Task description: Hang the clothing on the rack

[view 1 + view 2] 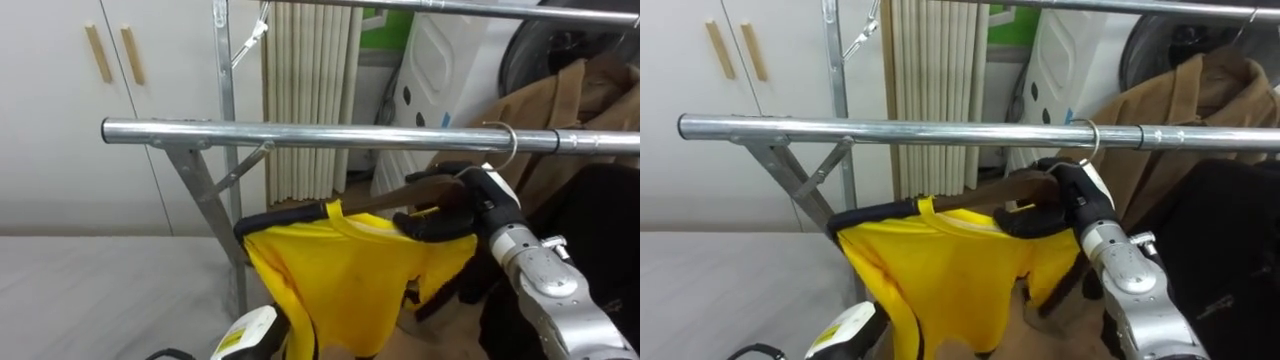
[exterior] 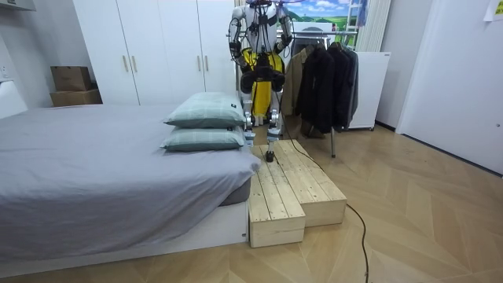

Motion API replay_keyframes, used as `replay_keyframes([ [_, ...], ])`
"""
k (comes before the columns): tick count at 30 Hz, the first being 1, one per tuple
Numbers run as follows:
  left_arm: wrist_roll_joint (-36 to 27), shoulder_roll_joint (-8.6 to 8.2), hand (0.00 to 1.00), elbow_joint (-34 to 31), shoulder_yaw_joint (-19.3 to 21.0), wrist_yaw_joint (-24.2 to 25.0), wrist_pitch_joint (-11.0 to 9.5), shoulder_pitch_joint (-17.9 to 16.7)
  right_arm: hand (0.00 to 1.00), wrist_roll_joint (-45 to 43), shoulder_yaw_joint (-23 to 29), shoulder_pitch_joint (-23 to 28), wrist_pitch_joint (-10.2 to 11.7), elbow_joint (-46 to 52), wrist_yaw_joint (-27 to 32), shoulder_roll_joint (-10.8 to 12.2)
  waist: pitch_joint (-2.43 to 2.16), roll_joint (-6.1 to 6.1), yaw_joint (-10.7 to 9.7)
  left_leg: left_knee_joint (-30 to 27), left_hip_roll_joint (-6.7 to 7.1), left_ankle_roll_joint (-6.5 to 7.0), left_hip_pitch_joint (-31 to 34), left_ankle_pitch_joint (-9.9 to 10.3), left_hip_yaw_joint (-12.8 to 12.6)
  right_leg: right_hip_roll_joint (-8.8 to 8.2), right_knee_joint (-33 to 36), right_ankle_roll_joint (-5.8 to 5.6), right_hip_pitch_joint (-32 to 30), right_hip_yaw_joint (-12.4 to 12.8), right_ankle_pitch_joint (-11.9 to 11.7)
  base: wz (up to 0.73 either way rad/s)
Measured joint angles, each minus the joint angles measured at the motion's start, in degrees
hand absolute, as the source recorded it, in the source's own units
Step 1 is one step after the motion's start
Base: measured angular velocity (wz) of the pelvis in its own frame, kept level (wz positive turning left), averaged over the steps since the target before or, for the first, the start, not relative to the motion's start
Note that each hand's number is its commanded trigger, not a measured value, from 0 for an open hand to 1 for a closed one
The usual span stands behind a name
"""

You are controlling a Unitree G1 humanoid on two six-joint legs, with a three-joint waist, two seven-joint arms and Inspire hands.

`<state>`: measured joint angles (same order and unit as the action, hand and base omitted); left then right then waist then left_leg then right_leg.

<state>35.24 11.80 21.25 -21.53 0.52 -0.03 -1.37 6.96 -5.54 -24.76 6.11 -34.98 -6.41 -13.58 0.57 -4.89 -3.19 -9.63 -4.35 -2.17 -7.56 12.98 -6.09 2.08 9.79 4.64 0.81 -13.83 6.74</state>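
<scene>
A yellow shirt [image 1: 350, 280] with a yellow collar hangs on a brown wooden hanger [image 1: 400, 195]. The hanger's metal hook [image 1: 507, 148] is over the silver rail [image 1: 300, 134], well along from its left end. My right hand [image 1: 452, 212] comes in from the lower right, its dark fingers curled round the hanger's right shoulder and the shirt there. My left hand [image 1: 245, 335] shows at the bottom edge, below the shirt, with its fingers hidden. In the room view I stand on a wooden platform [image 2: 287, 185] facing the rack, the yellow shirt [image 2: 263, 59] in front of me.
A brown coat [image 1: 565, 100] and dark coats [image 1: 600, 260] hang on the rail to the right. The rack's upright post [image 1: 225, 80] and slanted brace stand at the left. White wardrobe doors [image 1: 60, 110] are behind. The grey bed [image 2: 102, 173] lies beside the platform.
</scene>
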Motion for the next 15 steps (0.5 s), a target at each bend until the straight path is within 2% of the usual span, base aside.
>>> replay_keyframes([
  [4,0.84,-0.06,0.00,0.00,0.04,0.00,-0.18,0.00,0.00,0.63,0.00,2.57,0.01,4.39,-1.52,0.13,0.01,0.03,0.36,0.02,-0.03,0.00,0.00,0.00,-0.07,0.04,-0.06,0.00,0.00,0.03,0.00,0.00],
  [15,1.61,-0.08,0.00,0.01,0.07,-0.01,-0.36,-0.04,0.00,2.89,0.15,2.95,0.01,5.11,-2.49,0.13,0.00,0.47,0.12,0.06,-0.01,0.00,-0.14,0.00,-0.83,0.06,-0.05,0.00,-0.02,0.49,0.00,-0.01],
])
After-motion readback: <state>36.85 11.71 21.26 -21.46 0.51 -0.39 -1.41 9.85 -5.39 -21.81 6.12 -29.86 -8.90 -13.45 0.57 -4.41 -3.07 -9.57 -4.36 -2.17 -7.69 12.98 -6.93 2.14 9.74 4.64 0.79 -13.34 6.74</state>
